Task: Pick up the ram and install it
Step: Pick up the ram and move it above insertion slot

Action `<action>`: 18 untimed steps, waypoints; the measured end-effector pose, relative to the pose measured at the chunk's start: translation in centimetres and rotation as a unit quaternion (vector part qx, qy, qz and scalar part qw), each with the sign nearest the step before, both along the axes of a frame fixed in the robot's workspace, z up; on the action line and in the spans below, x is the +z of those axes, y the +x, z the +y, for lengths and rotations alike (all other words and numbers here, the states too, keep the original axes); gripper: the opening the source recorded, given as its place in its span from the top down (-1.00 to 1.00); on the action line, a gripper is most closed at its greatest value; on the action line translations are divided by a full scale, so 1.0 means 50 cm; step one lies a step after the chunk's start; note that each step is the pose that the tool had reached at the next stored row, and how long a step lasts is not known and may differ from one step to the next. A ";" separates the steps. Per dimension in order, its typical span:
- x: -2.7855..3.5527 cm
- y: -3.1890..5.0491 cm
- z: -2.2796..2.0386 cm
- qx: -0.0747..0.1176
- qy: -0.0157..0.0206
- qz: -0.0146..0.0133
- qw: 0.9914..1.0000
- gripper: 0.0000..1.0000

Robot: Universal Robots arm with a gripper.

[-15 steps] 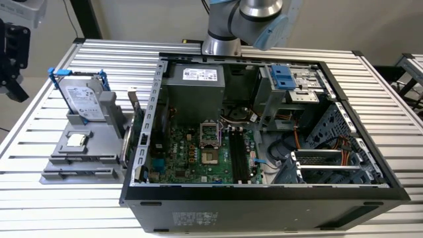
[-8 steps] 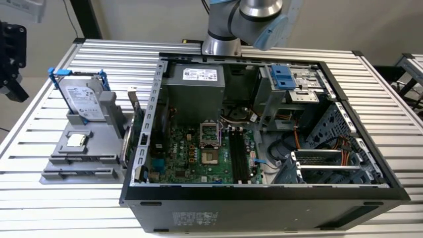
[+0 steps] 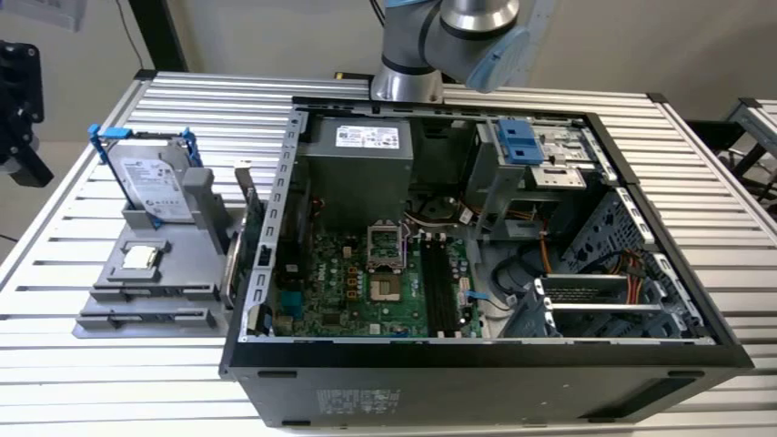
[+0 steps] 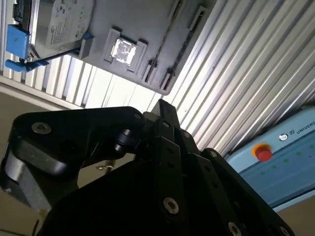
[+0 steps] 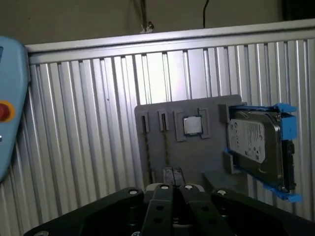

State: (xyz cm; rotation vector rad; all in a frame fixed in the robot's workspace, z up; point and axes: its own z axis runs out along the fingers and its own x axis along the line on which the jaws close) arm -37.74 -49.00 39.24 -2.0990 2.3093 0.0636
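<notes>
The ram (image 5: 166,147) is a thin dark strip seen edge-on in a long slot of the grey fixture (image 5: 197,157); I also see it in the second wrist view (image 4: 169,30). A second strip like it (image 5: 146,150) fills the parallel slot. My gripper (image 5: 173,175) hangs well above the fixture, its black fingers closed together with nothing between them; the second wrist view shows the gripper (image 4: 163,106) too. The long black slots (image 3: 442,284) lie on the green motherboard (image 3: 352,291) inside the open computer case (image 3: 486,360).
On the fixture (image 3: 146,273) stand a silver hard drive in a blue frame (image 3: 156,177) and a small square chip (image 3: 141,257). The case's metal walls and drive cage (image 3: 534,150) surround the motherboard. The arm's base (image 3: 449,36) rises behind the case. A light-blue box with a red button (image 4: 263,153) sits beside the ribbed table.
</notes>
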 end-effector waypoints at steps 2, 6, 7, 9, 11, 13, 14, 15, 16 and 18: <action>0.000 0.000 0.0000 0.018 0.000 -0.001 1.000 1.00; 0.000 0.000 0.0000 0.054 0.000 -0.004 0.999 1.00; 0.000 0.000 0.0000 0.063 0.000 -0.004 0.998 1.00; 0.000 0.000 0.0000 0.081 0.000 -0.006 0.997 1.00; 0.000 0.000 0.0000 0.098 0.000 -0.007 0.995 1.00; 0.000 0.000 -0.0001 0.104 0.000 -0.007 0.995 1.00; 0.000 0.000 -0.0001 0.104 0.000 -0.007 0.995 1.00; 0.000 0.000 -0.0001 0.104 0.000 -0.007 0.995 1.00; 0.000 0.000 -0.0001 0.104 0.000 -0.007 0.995 1.00; 0.000 0.000 0.0000 0.104 -0.001 -0.007 0.995 1.00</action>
